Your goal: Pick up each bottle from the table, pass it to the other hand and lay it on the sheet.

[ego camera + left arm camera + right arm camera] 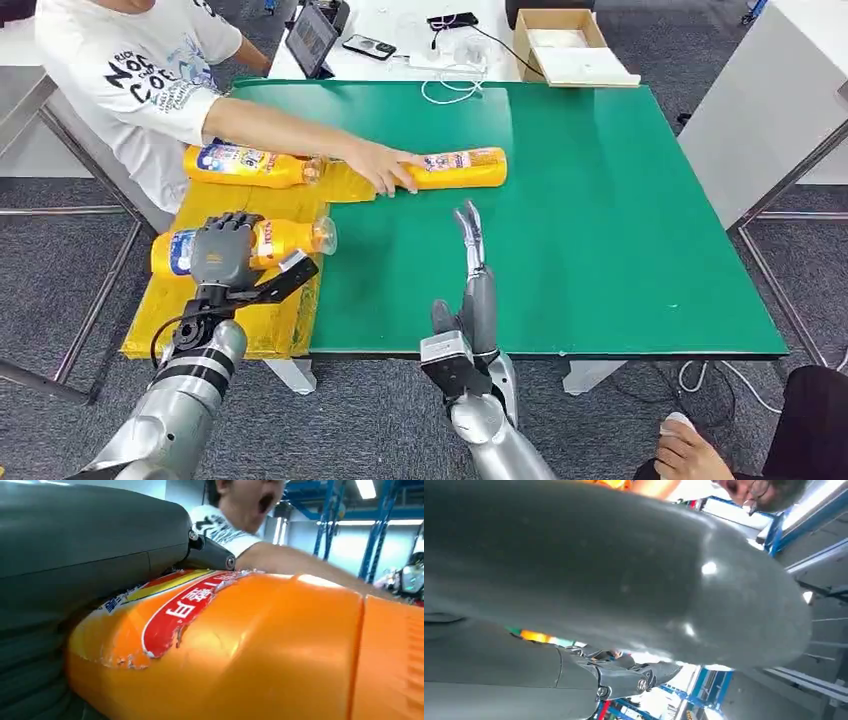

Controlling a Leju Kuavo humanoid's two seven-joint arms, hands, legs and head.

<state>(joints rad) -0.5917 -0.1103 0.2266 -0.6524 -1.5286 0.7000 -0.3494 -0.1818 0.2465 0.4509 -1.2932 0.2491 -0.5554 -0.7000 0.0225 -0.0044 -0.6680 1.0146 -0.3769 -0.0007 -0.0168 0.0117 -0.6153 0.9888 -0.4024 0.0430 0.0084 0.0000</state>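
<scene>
My left hand (pixel 222 252) lies over an orange bottle (pixel 280 240), fingers clamped round it above the yellow sheet (pixel 255 320) — I judge it is being laid down. My right hand (pixel 470 262) waits empty, fingers straight, over the green counter (pixel 600 230) — a person's hand (pixel 380 165) sets the next bottle (pixel 465 167) there.

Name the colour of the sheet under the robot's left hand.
Yellow; the sheet shows best in the head view.

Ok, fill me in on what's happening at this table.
The robot's left hand grips a yellow bottle above the yellow sheet, where a second bottle already lies. A person's hand rests on a third bottle on the green table. The right hand hovers over the table, fingers extended, holding nothing.
</scene>
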